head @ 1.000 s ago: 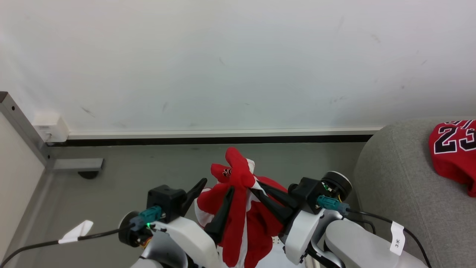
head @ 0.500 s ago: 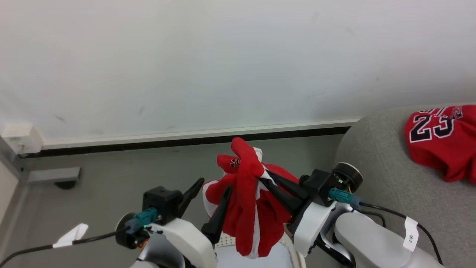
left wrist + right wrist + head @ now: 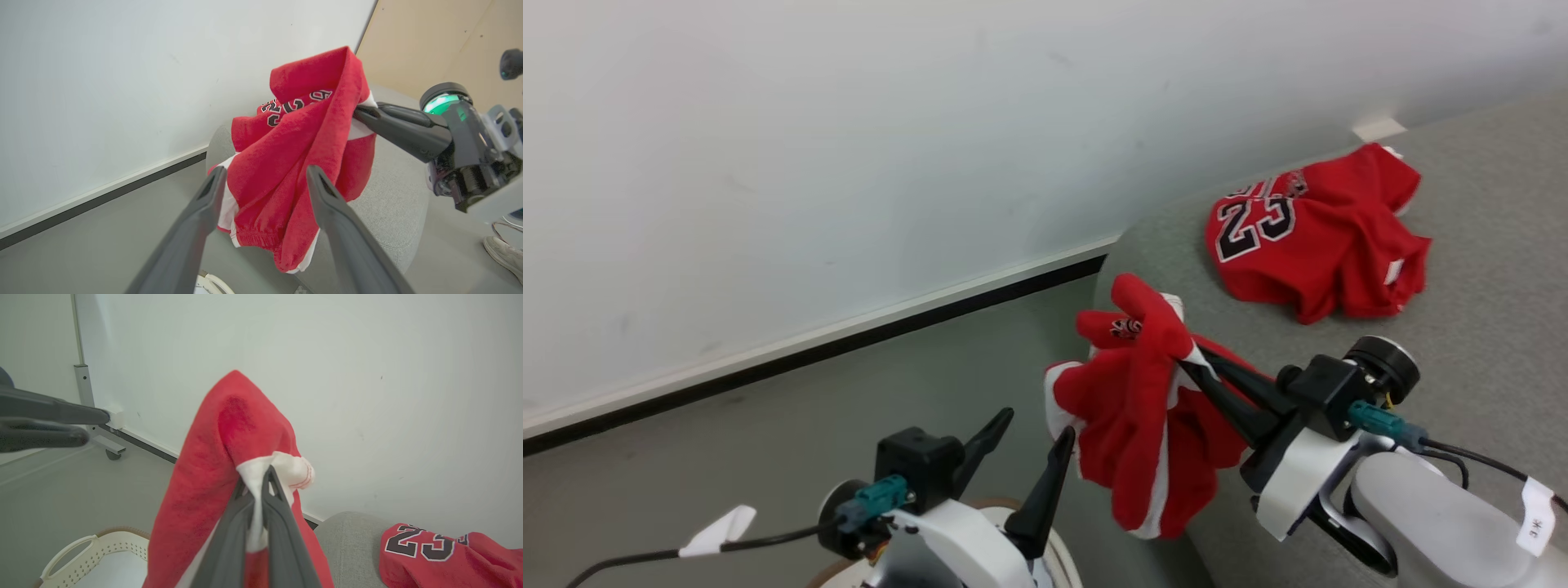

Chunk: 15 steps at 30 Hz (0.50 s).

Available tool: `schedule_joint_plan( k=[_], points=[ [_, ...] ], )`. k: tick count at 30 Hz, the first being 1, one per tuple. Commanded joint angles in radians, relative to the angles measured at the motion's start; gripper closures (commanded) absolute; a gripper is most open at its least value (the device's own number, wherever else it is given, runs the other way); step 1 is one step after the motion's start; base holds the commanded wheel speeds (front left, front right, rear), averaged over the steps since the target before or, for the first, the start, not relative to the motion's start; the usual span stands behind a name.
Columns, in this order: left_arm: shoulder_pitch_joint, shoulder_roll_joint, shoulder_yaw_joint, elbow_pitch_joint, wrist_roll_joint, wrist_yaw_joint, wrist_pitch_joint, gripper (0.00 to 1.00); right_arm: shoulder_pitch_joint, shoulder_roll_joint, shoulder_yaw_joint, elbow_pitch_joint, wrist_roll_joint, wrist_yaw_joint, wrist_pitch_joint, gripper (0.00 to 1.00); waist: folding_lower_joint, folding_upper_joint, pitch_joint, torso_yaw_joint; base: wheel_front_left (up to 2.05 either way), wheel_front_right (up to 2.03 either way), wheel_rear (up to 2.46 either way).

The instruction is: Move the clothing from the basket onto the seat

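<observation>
Nearest, at the bottom edge of the head view, a sliver of the basket [image 3: 122, 548] rim shows beneath the left arm; in the right wrist view its white perforated wall and brown rim sit at the lower left, on the grey floor [image 3: 768, 457]. Just above that sliver, the left jaws stand wide apart and hold nothing, the two dark fingers [image 3: 1045, 482] pointing up towards the held garment [image 3: 1135, 425] without touching it.

To the right of them, the right jaws are clamped on a fold of that red, white-trimmed garment; the right wrist view shows the fingers [image 3: 282, 539] pinched together on its white trim. The cloth hangs in the air at the centre of the frame, bunched above the grip and drooping below it, over the rounded near edge of the seat [image 3: 1486, 286].

Farther back, in the upper right of the head view, a red jersey [image 3: 1315, 237] with a black, white-outlined 23 lies crumpled on the grey upholstery. Behind everything runs a white wall [image 3: 849, 122] with a dark skirting strip along its foot. A shoe [image 3: 502, 253] sits at the lower right corner of the left wrist view.
</observation>
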Motion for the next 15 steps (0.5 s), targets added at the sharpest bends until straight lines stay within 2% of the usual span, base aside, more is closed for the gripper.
schedule_joint_plan(
  k=[1,4,10,15],
  points=[
    [-0.001,-0.006,-0.008,0.004,0.005,-0.002,-0.005,0.00,0.021,-0.022,-0.011,-0.015,-0.003,-0.003,-0.002,1.00,0.0000,-0.0001,-0.006,-0.106,0.00,0.00,0.00],
    [-0.027,-0.034,-0.047,0.013,0.018,-0.021,0.005,0.00,0.046,-0.082,-0.063,-0.046,-0.015,-0.003,-0.002,1.00,0.0000,-0.0001,0.009,-0.134,0.00,0.00,0.00],
    [-0.079,-0.082,-0.111,0.050,0.025,-0.073,0.012,0.00,0.143,-0.158,-0.218,-0.142,-0.067,-0.003,0.021,1.00,0.0000,-0.0001,0.037,-0.152,0.00,0.00,0.00],
    [-0.107,-0.104,-0.133,0.077,0.025,-0.096,0.012,0.00,0.236,-0.175,-0.341,-0.244,-0.117,-0.003,0.071,1.00,0.0000,-0.0001,0.055,-0.160,0.00,0.00,0.00]
  ],
)
